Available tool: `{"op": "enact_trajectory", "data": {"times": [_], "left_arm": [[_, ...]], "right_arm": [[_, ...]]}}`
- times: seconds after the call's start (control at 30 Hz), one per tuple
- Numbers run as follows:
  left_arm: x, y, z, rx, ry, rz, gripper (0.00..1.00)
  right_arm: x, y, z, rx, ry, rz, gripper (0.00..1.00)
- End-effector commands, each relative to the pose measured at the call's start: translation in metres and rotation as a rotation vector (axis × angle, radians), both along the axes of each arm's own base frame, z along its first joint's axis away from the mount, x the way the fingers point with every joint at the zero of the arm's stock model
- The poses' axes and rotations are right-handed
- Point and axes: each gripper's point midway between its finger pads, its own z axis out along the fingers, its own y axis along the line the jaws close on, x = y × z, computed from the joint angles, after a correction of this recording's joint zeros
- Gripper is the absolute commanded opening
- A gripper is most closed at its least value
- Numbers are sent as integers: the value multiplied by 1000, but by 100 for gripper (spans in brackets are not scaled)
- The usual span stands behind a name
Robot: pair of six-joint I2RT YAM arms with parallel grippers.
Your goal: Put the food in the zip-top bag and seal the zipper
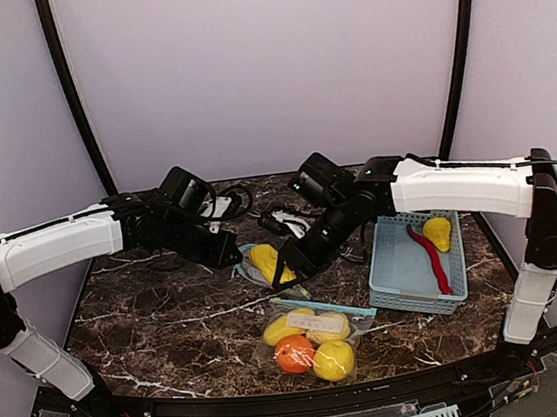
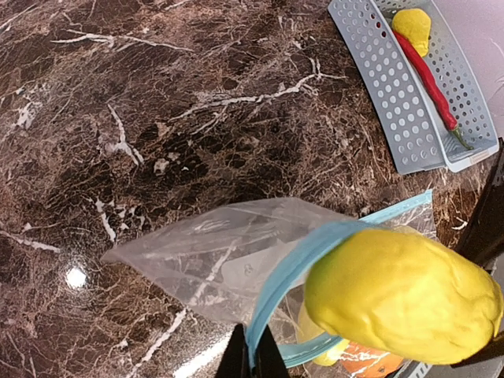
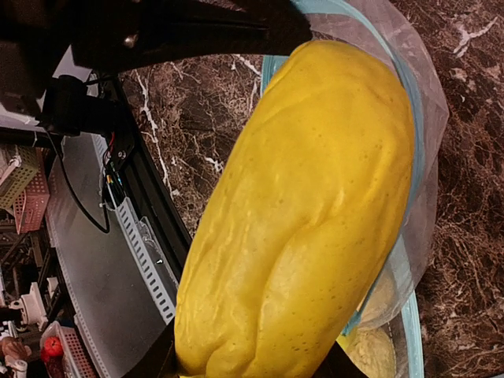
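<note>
Fruit [image 3: 299,220] (long, yellow) sits pinched in the right end effector [image 1: 290,266] at the mouth of the bag [image 2: 197,252]; the left end effector [image 2: 253,358] is clamped on its blue rim [image 2: 291,264].

So the table [image 1: 172,331] is a dark brown marble-look slab with white veins all over it. A second zip-top bag [image 1: 325,309] sits on it just on the near side of both grippers, toward the arm bases. That one rests flat, with an orange [image 1: 295,353] and some yellow pieces [image 1: 333,360] inside. Off to the right of the right gripper [image 1: 283,268] there's a pale blue slatted basket [image 1: 397,260] flat on the marble, holding a red chili [image 1: 430,257] and one yellow fruit [image 1: 438,233]. Behind the left gripper [image 1: 231,254] is a loop of its own black cable.
</note>
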Motion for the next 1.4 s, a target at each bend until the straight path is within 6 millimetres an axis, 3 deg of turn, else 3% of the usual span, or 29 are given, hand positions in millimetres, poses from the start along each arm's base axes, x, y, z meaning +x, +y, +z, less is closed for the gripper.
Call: {"op": "enact_trajectory", "data": {"times": [0.0,0.47,0.77,0.97,1.27,1.37], "left_arm": [[-10,-6,10,-48,-30,-78,1],[-12,-15,-1,-68,-17,-122,1],[-24,-23,-5,-113,24,-180,1],[-27,-28,-10,-142,63,-183,1],[-14,-24,-8,-172,48,-48,1],[-10,-31,3,-262,24,-17,1]], "right_arm": [[5,12,3,40,98,4,23],[28,17,-30,-16,207,-48,25],[61,15,-32,-13,172,-131,33],[70,24,-28,37,170,-143,41],[91,21,-48,-11,222,-306,39],[96,16,-53,-17,251,-372,39]]}}
